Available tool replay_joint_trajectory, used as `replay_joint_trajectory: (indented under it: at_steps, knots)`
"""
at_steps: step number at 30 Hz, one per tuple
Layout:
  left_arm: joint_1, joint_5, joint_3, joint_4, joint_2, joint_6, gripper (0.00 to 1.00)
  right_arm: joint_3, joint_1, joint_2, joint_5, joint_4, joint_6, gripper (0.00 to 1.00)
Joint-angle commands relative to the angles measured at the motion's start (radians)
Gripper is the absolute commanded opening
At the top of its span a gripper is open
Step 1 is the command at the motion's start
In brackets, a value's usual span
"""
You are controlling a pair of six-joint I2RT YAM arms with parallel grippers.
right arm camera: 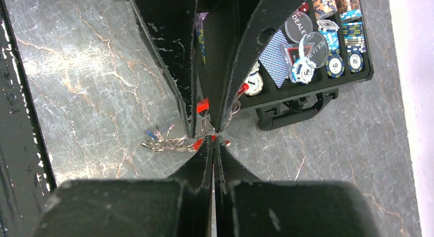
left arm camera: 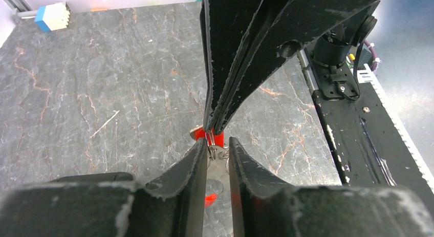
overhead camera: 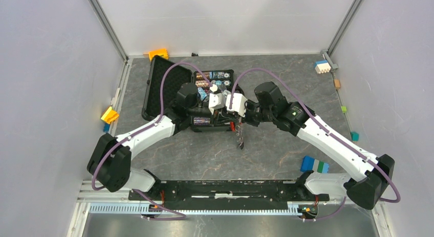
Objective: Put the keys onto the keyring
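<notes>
Left pincer [left arm camera: 218, 145]: fingers narrowly apart, still open around silvery metal, likely to feed a key on.
Right pincer [right arm camera: 215, 139]: tips together on the ring [right arm camera: 171, 141], tip to tip with the left, likely to steady it.
Blue key [right arm camera: 150, 133]: among loops trailing beside the right tips.
Tag [overhead camera: 240, 137]: below both pincers.

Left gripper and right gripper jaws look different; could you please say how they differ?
The black left gripper holds its jaws narrowly apart; the black right gripper has its pressed fully together. Silvery metal shows in the left gripper's gap, none in the right gripper's. Both meet tip to tip at the silvery keyring.
</notes>
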Motion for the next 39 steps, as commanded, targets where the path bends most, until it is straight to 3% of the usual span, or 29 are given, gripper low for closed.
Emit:
replay_joint_trajectory:
  at_steps: [1, 16, 30, 39]
  knots:
    - [-0.008, -0.008, -0.012, 0.010, -0.014, -0.029, 0.31, 0.017, -0.005, -0.024, -0.005, 0.060, 0.008, 0.00]
    - [-0.008, -0.031, -0.020, 0.013, -0.037, -0.032, 0.34, -0.007, -0.005, -0.030, -0.004, 0.063, 0.002, 0.00]
    - [-0.008, -0.048, 0.035, -0.037, 0.058, 0.057, 0.39, -0.008, -0.008, -0.043, -0.012, 0.057, -0.002, 0.00]
    - [-0.006, 0.037, 0.074, -0.046, 0.096, 0.058, 0.39, -0.011, -0.011, -0.049, -0.017, 0.057, -0.002, 0.00]
